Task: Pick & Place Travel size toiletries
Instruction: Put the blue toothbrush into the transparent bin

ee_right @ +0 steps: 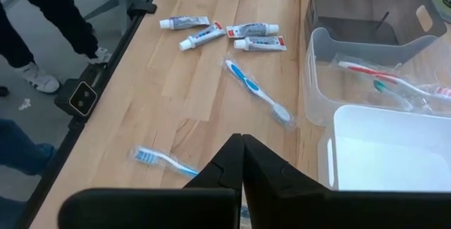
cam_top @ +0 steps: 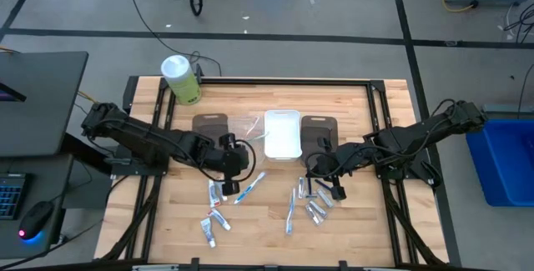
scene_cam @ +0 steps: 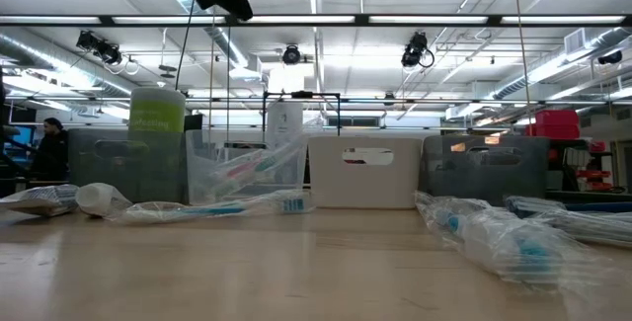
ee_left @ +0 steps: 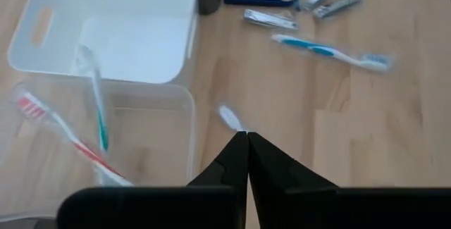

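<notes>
Left gripper [ee_left: 246, 139] over table centre beside clear tray [ee_left: 180, 109], fingers pressed together, nothing between them. Right gripper [ee_right: 242, 143] over right half of wooden table [cam_top: 175, 229], fingers pressed together, nothing between them. Clear tray holds red toothbrush [ee_left: 67, 137] and teal toothbrush [ee_left: 95, 98]. White tray [cam_top: 282, 133] just beside it. Toothpaste tubes [cam_top: 215, 213] and blue toothbrush [cam_top: 247, 189] lie left of centre; razors and silvery nail clippers lie right of centre.
</notes>
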